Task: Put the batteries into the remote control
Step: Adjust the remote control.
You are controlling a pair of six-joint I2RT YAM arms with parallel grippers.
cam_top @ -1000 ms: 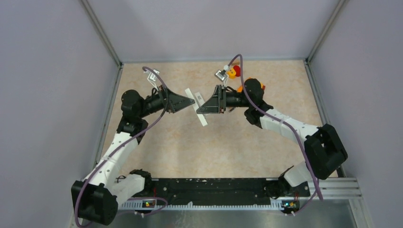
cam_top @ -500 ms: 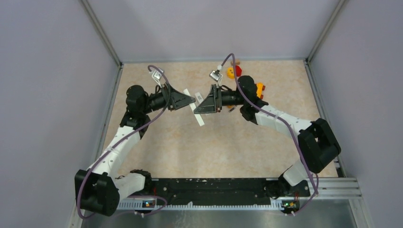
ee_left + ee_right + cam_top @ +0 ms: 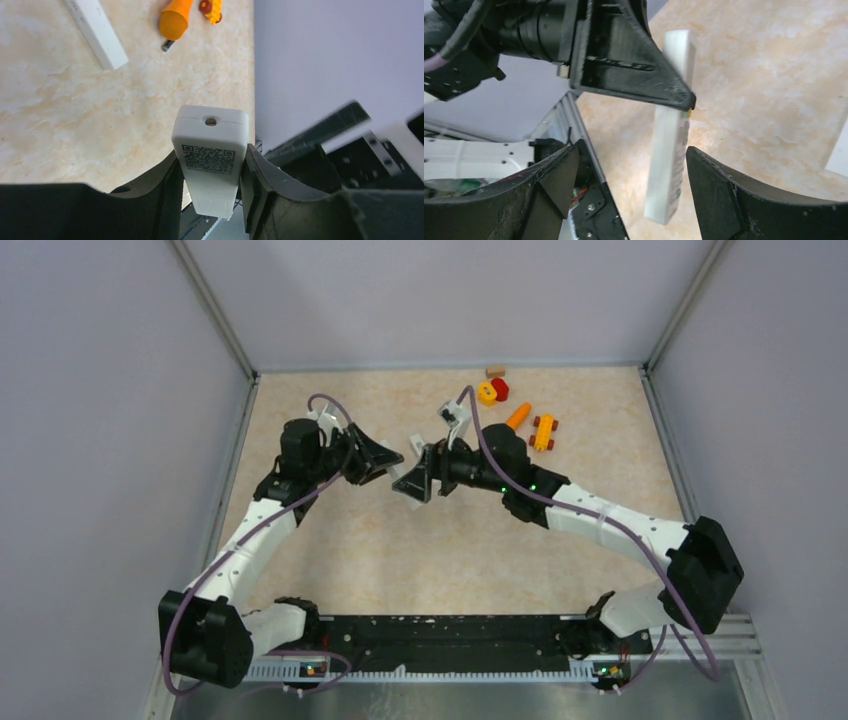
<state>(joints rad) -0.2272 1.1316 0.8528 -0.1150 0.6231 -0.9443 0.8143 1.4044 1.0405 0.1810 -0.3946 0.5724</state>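
My left gripper [image 3: 210, 152] is shut on the remote control [image 3: 211, 150], a slim white bar with a QR label, and holds it off the table. In the top view the left gripper [image 3: 385, 462] and right gripper [image 3: 412, 485] meet at mid-table, and only a bit of the remote [image 3: 399, 477] shows. My right gripper [image 3: 631, 150] is open. Its jaws stand either side of the remote's [image 3: 669, 150] free end, which hangs close to the right jaw. One tiny dark battery [image 3: 167, 46] lies by the carrot's tip. Other batteries are hidden.
A plain white bar [image 3: 95, 30] lies on the table beyond the held remote. An orange carrot [image 3: 518, 415], a yellow toy car [image 3: 543, 430], a yellow and red toy [image 3: 492, 391] and a small wooden block [image 3: 494, 370] sit at the back right.
The left gripper has closed on the remote and moved lower. The right arm has moved down a little and opened its jaws, which now flank the remote's end.
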